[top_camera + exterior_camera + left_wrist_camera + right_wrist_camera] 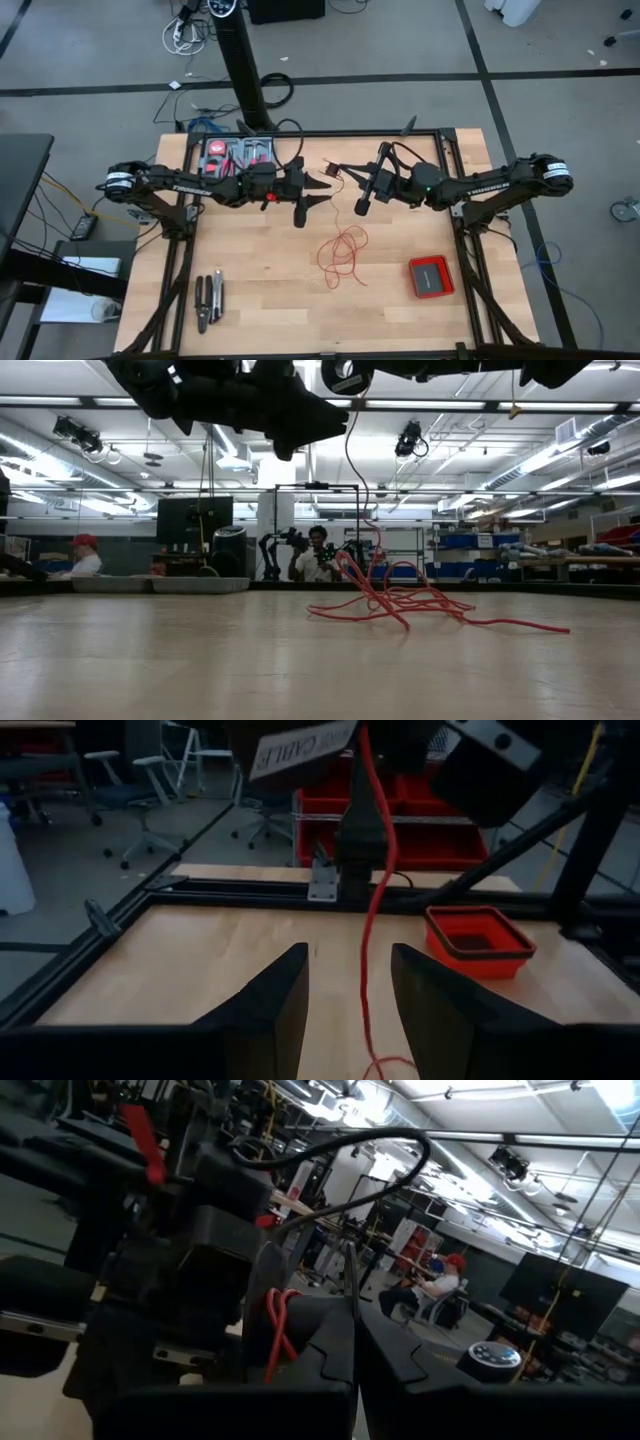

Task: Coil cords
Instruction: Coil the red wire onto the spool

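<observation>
the red wire [343, 255] lies in loose squiggly loops on the worktop [270, 300] just past centre toward 5 o'clock in the high view, with one strand rising from the pile to the right tool [333, 171], held above the worktop at about 12 o'clock of the loops. its fingers are pressed together, pinching that strand. the left tool [318, 190] hangs just beside it at 9 o'clock, fingers spread, the strand passing between them untouched. a flat red box [431, 276] sits at 3 o'clock of the loops, well apart.
</observation>
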`<action>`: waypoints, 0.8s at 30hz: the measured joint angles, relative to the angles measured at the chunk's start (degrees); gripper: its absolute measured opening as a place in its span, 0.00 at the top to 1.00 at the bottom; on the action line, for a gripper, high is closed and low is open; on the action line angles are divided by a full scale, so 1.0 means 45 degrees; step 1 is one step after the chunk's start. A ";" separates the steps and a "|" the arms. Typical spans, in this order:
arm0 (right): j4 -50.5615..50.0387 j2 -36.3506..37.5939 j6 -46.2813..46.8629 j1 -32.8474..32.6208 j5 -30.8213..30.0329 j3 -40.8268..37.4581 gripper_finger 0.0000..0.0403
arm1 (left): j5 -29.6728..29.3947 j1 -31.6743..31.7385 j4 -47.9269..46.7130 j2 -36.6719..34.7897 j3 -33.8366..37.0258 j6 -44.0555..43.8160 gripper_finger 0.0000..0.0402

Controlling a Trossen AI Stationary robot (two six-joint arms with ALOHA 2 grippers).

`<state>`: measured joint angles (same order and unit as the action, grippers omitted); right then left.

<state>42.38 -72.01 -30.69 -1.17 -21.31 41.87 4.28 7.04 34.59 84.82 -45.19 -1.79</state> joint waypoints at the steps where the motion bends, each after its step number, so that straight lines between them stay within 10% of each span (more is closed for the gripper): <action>1: 0.0009 0.0000 -0.0002 0.0000 -0.0001 0.0000 1.00 | -0.0050 -0.0030 0.0115 0.0000 0.0000 -0.0048 0.63; 24: -0.0006 -0.0010 -0.0011 0.0000 -0.0026 0.0005 1.00 | -0.1455 -0.0703 0.2414 0.1671 -0.0044 -0.0403 0.63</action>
<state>42.35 -72.05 -30.74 -1.17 -21.43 41.89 -2.27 3.88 45.45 92.33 -45.39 -3.60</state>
